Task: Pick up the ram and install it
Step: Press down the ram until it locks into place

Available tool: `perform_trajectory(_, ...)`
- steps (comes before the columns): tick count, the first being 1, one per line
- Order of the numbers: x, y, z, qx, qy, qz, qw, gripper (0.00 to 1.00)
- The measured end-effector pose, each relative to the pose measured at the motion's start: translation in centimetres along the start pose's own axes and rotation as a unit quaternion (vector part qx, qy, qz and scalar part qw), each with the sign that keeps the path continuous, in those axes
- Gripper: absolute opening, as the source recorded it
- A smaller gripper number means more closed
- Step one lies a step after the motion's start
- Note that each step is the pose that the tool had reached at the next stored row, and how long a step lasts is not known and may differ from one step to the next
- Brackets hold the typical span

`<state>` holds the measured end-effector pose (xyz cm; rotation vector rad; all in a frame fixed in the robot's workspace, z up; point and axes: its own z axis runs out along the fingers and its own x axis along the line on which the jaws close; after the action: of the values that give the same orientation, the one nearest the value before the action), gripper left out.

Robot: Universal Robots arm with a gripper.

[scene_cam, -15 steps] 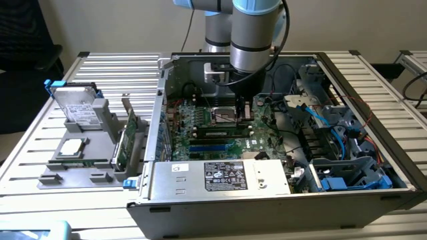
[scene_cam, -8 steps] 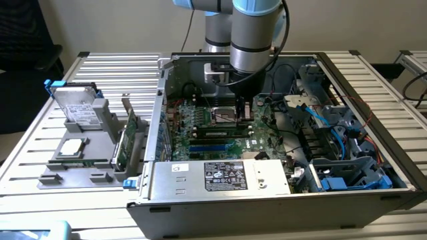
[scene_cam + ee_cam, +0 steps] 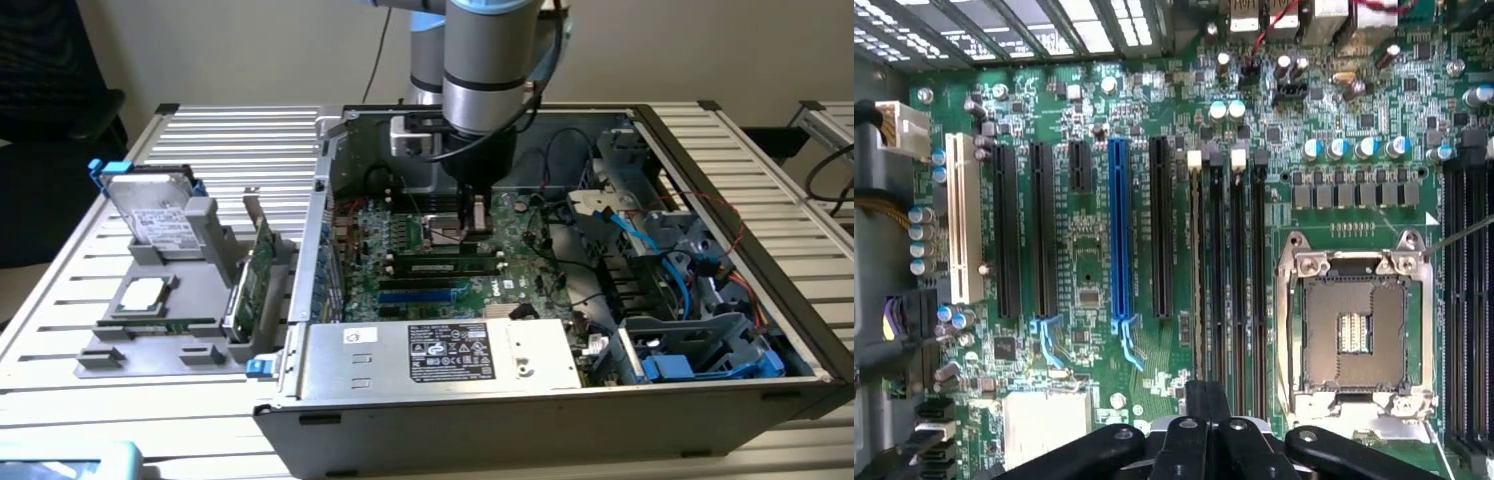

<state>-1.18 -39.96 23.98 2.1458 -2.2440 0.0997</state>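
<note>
Exterior view, one ram [image 3: 447, 267] seated in motherboard [image 3: 400, 240], one gripper [image 3: 470, 228] above, finger spread unreadable.

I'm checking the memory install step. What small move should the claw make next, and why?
Probably a short move along the ram, to press down its other end. The ram already lies along a black slot on the motherboard, and the claw hangs just above the board near the CPU socket. Whether the ram is fully latched cannot be told.

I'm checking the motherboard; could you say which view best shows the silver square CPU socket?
The wrist view: the silver square CPU socket lies whole and unobstructed. In the exterior view it is a small patch partly behind the black claw.
</note>
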Motion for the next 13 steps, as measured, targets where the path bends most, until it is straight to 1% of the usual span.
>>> perform_trajectory(13, 0.2, 4.52, -0.15, 0.0001, 0.0001, 0.000, 1.0000, 0.11)
